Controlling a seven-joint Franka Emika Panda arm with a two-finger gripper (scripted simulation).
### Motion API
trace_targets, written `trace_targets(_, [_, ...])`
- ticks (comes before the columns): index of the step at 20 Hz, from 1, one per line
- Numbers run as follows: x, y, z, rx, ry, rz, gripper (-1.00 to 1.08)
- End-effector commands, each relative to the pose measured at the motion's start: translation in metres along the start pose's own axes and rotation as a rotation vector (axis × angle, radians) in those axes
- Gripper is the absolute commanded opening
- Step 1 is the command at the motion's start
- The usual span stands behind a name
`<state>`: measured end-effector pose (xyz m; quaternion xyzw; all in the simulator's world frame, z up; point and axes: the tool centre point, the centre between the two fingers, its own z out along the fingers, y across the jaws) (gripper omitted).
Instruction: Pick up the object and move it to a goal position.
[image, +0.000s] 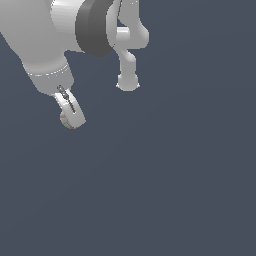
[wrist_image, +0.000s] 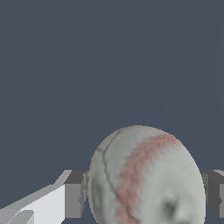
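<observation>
In the left-centre of the exterior view, the gripper is clenched on the ball; the wrist view shows pads touching both sides. Risk, as judged: round surface, small contact patches, so a fast swing could roll it out. Ball has no long axis; red seam runs diagonally.

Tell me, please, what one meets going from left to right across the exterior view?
Ball held in the tool → dark grey arm ring → arm's round white joint cap.
</observation>
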<state>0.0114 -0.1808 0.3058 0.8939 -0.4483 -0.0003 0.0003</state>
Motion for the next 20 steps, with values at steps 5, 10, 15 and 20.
trace_targets(5, [0.028, 0.009, -0.04, 0.001, 0.001, -0.002, -1.0])
trace_targets(10, [0.04, 0.013, -0.058, 0.001, 0.001, -0.002, -1.0])
trace_targets(15, [0.047, 0.015, -0.067, 0.001, 0.001, -0.002, -1.0])
trace_targets(20, [0.049, 0.015, -0.07, 0.001, 0.001, -0.002, -1.0])
